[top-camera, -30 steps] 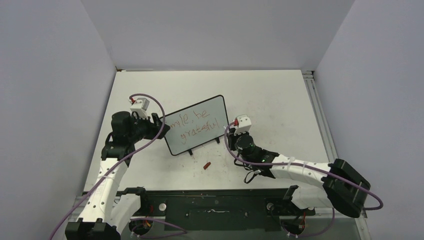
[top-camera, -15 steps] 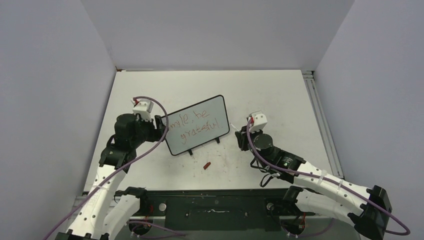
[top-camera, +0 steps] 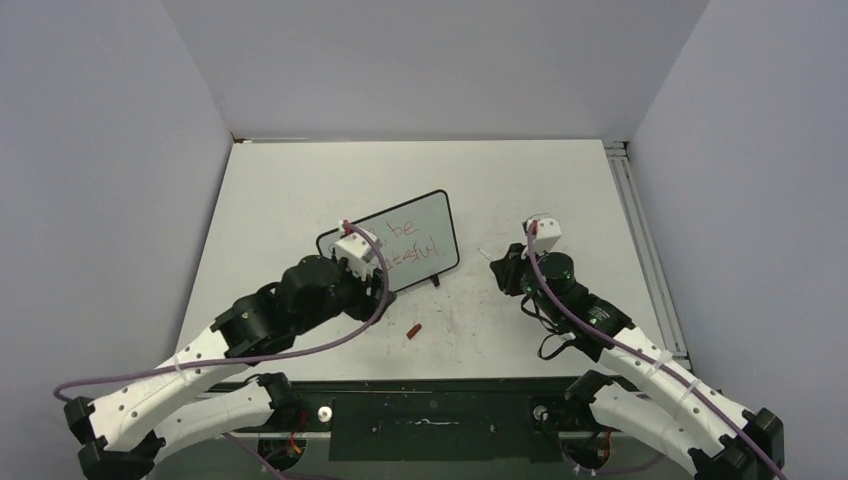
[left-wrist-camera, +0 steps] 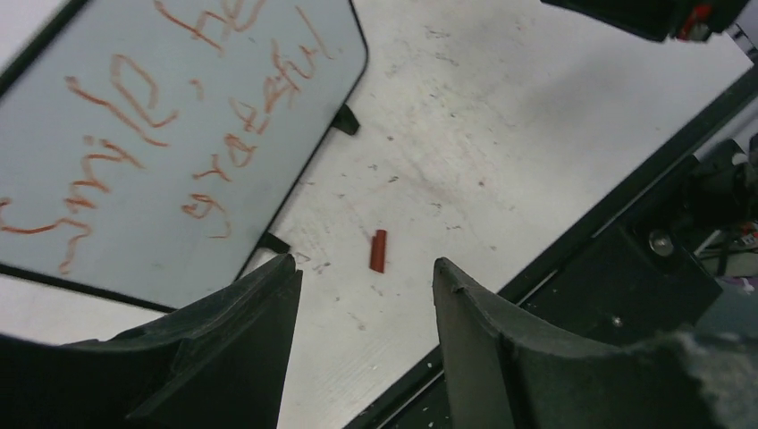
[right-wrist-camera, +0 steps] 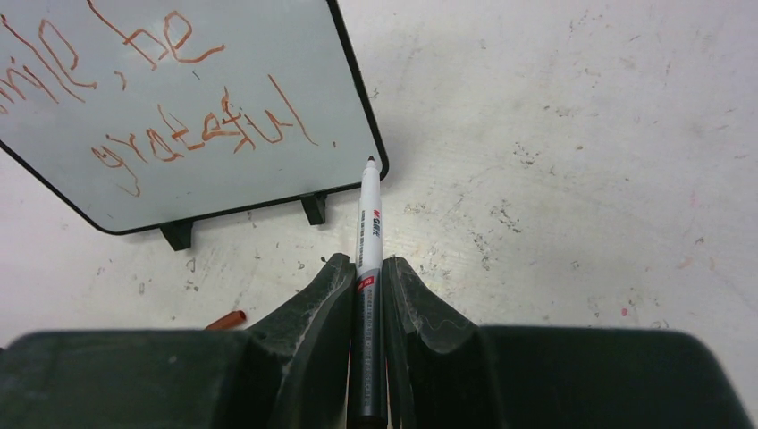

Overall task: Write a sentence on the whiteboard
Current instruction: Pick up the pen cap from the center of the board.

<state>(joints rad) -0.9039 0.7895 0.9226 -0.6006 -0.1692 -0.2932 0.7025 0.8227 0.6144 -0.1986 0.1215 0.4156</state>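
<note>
Grey walls close in a white, scuffed table (top-camera: 560,190). From above, the whiteboard (top-camera: 425,222) stands near the table's middle on 2 black feet. Its left part is hidden under the wrist of the left arm (top-camera: 300,298). Of the sentence (top-camera: 408,240), only "be" and the end of the lower line show here. A red cap (top-camera: 413,331) lies on the table in front of the board, apart from it. The right arm (top-camera: 580,310) reaches in from the right, with its wrist near the board's right edge. A pale sliver ahead of it is probably a pen tip.

From the left wrist, the left gripper (left-wrist-camera: 365,268) has its jaws moderately apart with nothing between them. Bare table and the cap show through the gap. The board fills the upper left, and its red lettering runs in 2 lines.

From the right wrist, the right gripper (right-wrist-camera: 366,264) is clamped tight on a white marker pen (right-wrist-camera: 367,223). The pen's bare dark tip sits just beside the board's lower right corner; I cannot tell whether it touches.
</note>
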